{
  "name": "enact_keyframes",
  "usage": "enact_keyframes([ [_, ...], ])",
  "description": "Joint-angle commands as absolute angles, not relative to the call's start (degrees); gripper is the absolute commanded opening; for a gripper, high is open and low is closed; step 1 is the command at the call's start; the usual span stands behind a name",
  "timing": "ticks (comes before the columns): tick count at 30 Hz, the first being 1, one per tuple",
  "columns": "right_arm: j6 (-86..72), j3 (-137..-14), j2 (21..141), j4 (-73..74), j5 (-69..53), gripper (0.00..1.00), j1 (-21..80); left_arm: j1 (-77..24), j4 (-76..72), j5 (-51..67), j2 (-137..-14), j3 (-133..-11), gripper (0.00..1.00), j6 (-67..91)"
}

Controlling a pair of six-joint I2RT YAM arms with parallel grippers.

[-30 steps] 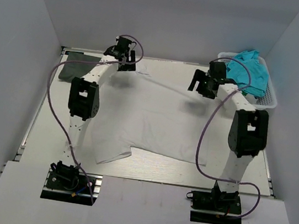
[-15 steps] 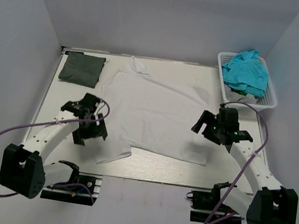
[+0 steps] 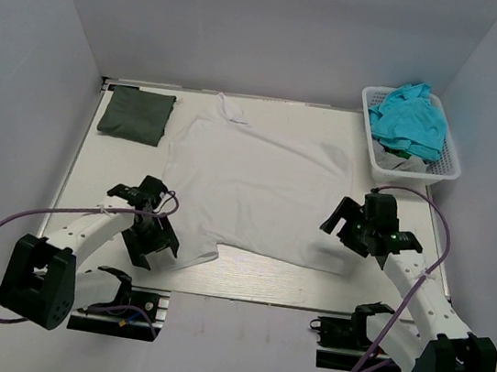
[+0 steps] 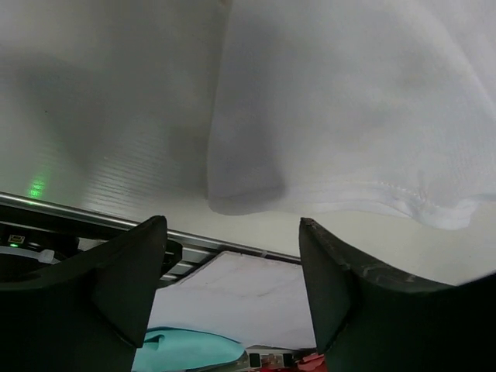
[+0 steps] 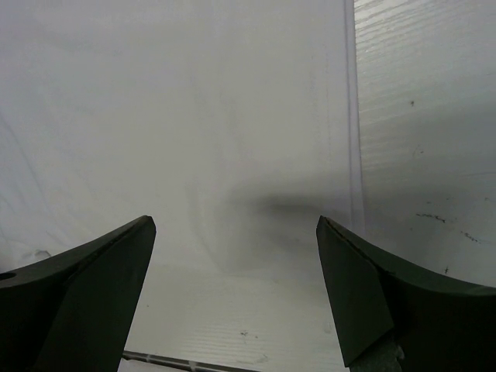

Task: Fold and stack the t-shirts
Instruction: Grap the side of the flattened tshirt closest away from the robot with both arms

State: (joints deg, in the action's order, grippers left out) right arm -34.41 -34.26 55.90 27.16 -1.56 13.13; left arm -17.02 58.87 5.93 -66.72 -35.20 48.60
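I have the white t-shirt (image 3: pixel 258 183) spread flat across the middle of the desk (image 3: pixel 91 182), collar toward the left and hem toward the right. My left claw (image 3: pixel 156 249) sits low at the shirt's near-left corner, just beside the short sleeve (image 3: pixel 194 254), and its fingers stand apart with nothing between them. In the left wrist view the rounded sleeve end (image 4: pixel 248 174) lies just ahead of the gap between the two dark fingers (image 4: pixel 116 287), not inside it. My right claw (image 3: pixel 340 228) hovers over the shirt's near-right corner, spread wide and empty. From the right wrist camera, the shirt's bottom hem runs straight ahead by the right finger, cloth to the left of it and bare desk to the right. The folded dark grey-green t-shirt (image 3: pixel 134 114) rests at the far-left corner, well apart from both claws. The teal t-shirts (image 3: pixel 410 121) are heaped in the white lattice basket (image 3: pixel 450 170) at the far right.
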Motion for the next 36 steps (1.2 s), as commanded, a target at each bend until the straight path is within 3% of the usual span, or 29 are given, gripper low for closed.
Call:
enact_keyframes([
  [1, -35.4, -35.5, 55.4, 29.6, 2.0, 0.9, 12.8, -17.2, 58.4, 3.9, -66.8, -35.2, 0.78, 53.0],
  [13, -35.8, -36.5, 56.2, 31.7, 2.4, 0.9, 12.7, -17.8, 55.0, 1.3, -74.7, -32.9, 0.53, 57.0],
  [16, -35.6, -36.0, 56.2, 32.8, 2.2, 0.9, 12.8, -17.8, 53.8, 0.8, -75.2, -32.9, 0.38, 57.0],
  [17, -35.8, -35.8, 56.2, 33.7, 2.2, 0.9, 13.0, -17.8, 53.8, 0.8, -75.2, -32.9, 0.15, 57.0],
  [18, -35.9, -35.5, 56.0, 34.1, 2.2, 0.9, 12.7, -17.8, 53.8, 0.8, -75.8, -33.7, 0.0, 57.0],
  [31, -36.7, -29.4, 53.3, 43.3, -4.1, 0.9, 13.1, -17.8, 57.0, 3.8, -70.7, -36.6, 0.0, 53.6],
  [36, -37.7, -26.2, 52.5, 39.7, -4.2, 0.84, 12.8, -17.8, 57.0, 4.4, -70.7, -36.6, 0.0, 53.1],
])
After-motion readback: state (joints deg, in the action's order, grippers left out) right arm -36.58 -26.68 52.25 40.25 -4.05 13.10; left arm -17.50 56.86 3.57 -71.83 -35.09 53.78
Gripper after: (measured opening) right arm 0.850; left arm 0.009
